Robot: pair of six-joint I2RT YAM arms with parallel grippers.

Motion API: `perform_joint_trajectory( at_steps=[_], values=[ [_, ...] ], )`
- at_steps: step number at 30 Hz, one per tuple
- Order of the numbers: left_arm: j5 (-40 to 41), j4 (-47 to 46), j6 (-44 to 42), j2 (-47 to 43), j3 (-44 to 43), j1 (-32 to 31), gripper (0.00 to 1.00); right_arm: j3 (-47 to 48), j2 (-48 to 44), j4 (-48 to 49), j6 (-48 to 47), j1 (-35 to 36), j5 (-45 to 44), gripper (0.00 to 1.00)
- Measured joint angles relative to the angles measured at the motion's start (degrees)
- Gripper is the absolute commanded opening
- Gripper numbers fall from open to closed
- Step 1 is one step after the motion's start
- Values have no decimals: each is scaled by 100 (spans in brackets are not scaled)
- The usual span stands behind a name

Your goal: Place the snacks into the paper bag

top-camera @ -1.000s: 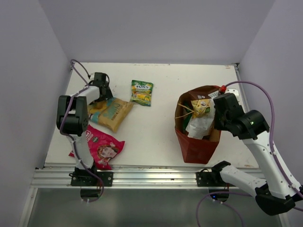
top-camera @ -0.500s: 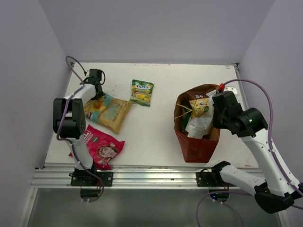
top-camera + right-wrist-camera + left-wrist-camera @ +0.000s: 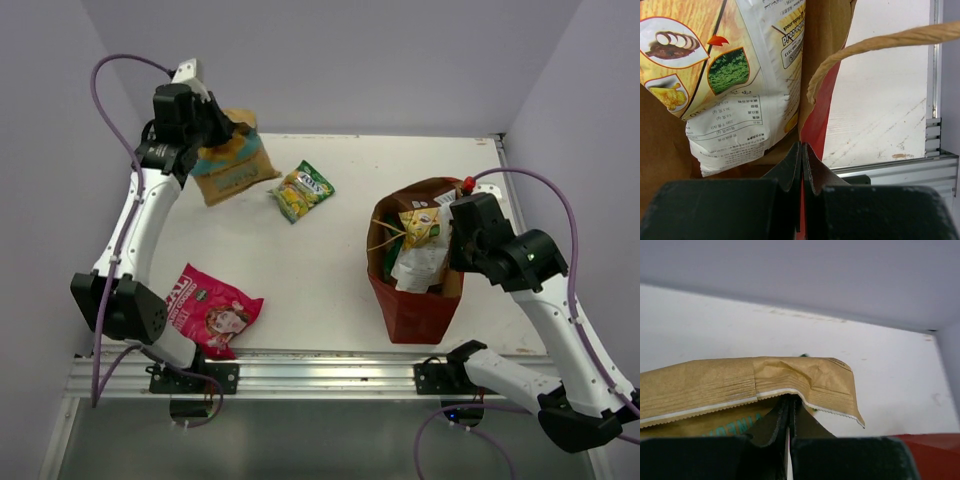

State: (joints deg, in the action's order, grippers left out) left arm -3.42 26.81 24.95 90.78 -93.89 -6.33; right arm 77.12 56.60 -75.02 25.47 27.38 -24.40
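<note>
Enclosing the white table (image 3: 330, 275) stand lavender walls (image 3: 330, 60).

1. tan packet (image 3: 232, 165): golden-tan, teal lettering, white-edged crimped seam;
2. small packet (image 3: 303, 192): green and yellow;
3. pink-red packet (image 3: 213, 310): pink-red, small green patch;
4. paper bag (image 3: 410, 312): reddish-brown outside, plain brown inside;
5. bagged packet (image 3: 420, 265): white, dark print, yellow-orange panel.

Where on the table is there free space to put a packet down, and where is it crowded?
Free: the middle of the table, between the pink-red packet, the green-yellow packet and the paper bag; also the far strip behind the bag. Crowded: inside the bag.
</note>
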Motion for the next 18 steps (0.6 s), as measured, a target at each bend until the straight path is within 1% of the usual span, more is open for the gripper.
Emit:
perform_joint_trajectory(
  at_steps=[5,8,11,15,18],
  values=[
    [-1325,-688,560,-201,-986,-940,0,0,-11,7,0,0,15,0],
    [-1998,-1150,1060,-48,-1685,-1517,0,0,-15,7,0,0,20,0],
    [-2627,-1943,1674,221,-2352,-2002,0,-2,-39,9,0,0,22,0],
    [-3101,-2800,2282,398,-2590,-2586,0,-2,-101,7,0,0,20,0],
    [-3296,-3049,2402,426,-2337,-3014,0,-2,-127,7,2,0,20,0]
  ],
)
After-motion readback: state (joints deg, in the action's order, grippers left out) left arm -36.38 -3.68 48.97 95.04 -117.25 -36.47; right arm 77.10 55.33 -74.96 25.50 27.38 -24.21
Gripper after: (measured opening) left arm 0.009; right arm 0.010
